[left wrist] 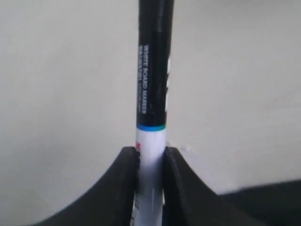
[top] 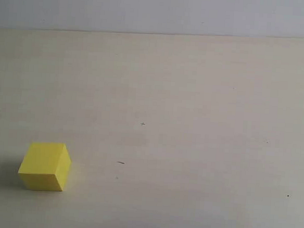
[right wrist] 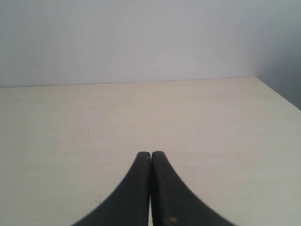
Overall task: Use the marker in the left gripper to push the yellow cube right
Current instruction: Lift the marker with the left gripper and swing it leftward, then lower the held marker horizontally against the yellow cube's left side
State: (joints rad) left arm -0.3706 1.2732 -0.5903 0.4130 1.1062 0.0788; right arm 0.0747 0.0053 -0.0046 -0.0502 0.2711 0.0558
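The yellow cube (top: 45, 166) rests on the pale table at the lower left of the exterior view, with neither arm showing in that view. In the left wrist view my left gripper (left wrist: 151, 153) is shut on the marker (left wrist: 153, 84), clamping its white barrel while the black capped part with white lettering sticks out beyond the fingertips. The cube does not show in that view. My right gripper (right wrist: 150, 155) is shut with nothing between its jaws, above bare table.
The table (top: 193, 122) is a pale cream surface with a few tiny dark specks. A grey-white wall (top: 159, 10) runs along its far edge. The table's right edge (right wrist: 277, 94) shows in the right wrist view.
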